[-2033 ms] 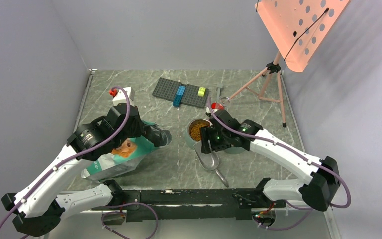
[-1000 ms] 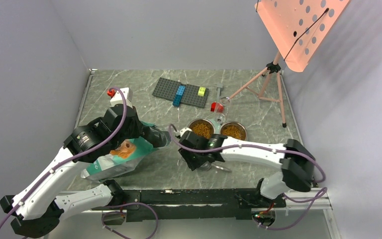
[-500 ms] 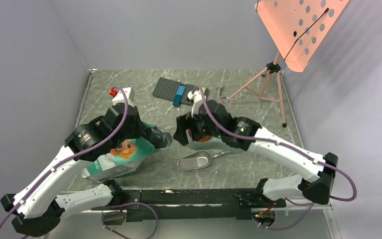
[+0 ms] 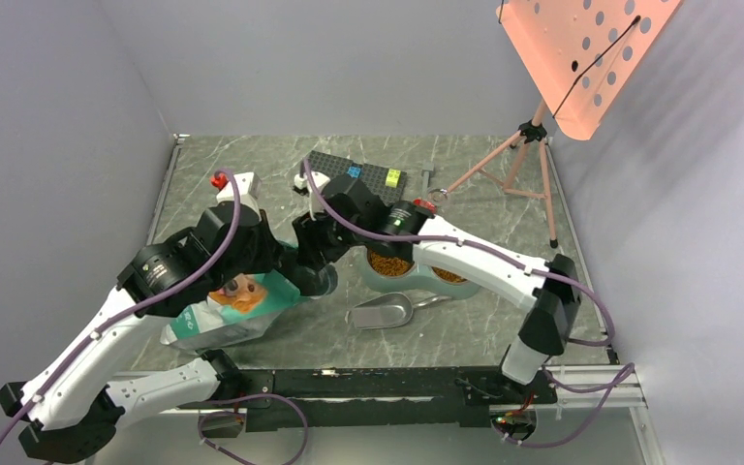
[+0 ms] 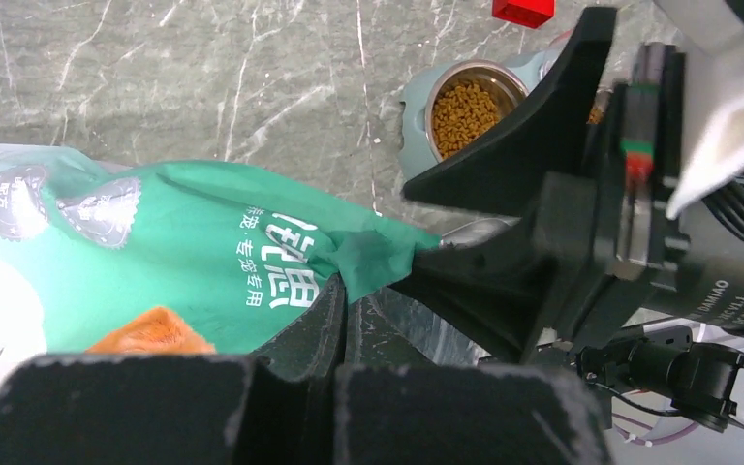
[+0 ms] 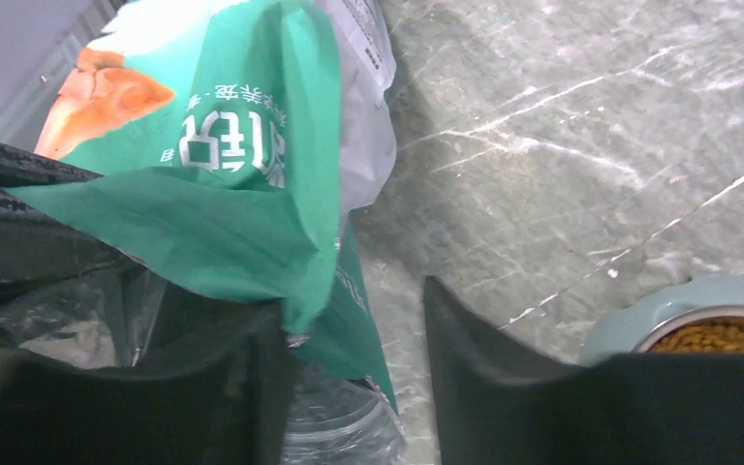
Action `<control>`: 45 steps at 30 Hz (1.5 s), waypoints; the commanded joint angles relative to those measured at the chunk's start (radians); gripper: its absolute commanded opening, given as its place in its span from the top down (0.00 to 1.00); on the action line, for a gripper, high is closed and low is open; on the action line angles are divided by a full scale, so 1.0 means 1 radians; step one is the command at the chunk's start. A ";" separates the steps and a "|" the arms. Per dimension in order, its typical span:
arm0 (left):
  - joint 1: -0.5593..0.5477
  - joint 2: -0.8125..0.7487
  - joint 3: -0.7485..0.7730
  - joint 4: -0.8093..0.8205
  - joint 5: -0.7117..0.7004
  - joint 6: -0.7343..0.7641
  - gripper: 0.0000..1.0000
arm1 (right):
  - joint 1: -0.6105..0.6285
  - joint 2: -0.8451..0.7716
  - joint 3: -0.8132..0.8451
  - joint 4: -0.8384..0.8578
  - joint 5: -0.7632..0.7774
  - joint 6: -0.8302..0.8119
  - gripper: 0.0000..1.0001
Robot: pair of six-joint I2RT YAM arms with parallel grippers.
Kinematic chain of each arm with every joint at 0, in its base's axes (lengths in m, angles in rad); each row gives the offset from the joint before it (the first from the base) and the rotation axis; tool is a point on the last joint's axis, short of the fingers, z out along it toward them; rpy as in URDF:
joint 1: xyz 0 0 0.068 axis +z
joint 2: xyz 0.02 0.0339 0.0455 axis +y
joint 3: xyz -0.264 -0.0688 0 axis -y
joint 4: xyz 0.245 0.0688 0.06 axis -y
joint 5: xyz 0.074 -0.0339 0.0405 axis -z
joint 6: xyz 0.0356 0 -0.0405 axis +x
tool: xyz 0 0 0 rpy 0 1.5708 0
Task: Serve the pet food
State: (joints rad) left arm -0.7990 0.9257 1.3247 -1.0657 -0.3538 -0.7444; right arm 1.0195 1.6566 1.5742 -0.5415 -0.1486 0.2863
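1. Pet food [image 5: 465,102] is in both steel bowls of the grey-green dish [image 4: 399,283], mid table [image 4: 465,334].
2. Teal/white pouch [image 4: 237,310] lies on its side at the left, open end twd the dish.
3. Left tool [image 5: 339,334] is clamped tight on the pouch's top edge.
4. Right tool [image 6: 349,310] is spread wide at that same edge w/ the teal flap between its fingers, not gripping.
5. Metal scoop [image 4: 383,312] lies flat just in front of the dish; it's empty.
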 commanded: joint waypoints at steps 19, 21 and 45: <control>-0.007 -0.015 0.321 0.061 0.078 0.243 0.77 | 0.024 0.147 0.706 -0.158 0.272 0.423 1.00; -0.007 -0.009 0.329 0.008 0.061 0.253 0.60 | 0.024 0.175 0.733 -0.164 0.271 0.433 1.00; 0.111 0.124 0.407 -0.093 0.226 0.287 0.01 | 0.050 0.236 0.774 -0.175 0.293 0.412 1.00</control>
State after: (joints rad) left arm -0.7498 1.0931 1.7802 -1.2789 -0.3439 -0.4576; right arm 1.0641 1.9057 2.2787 -0.8253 0.1398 0.7223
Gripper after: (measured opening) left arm 0.993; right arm 0.011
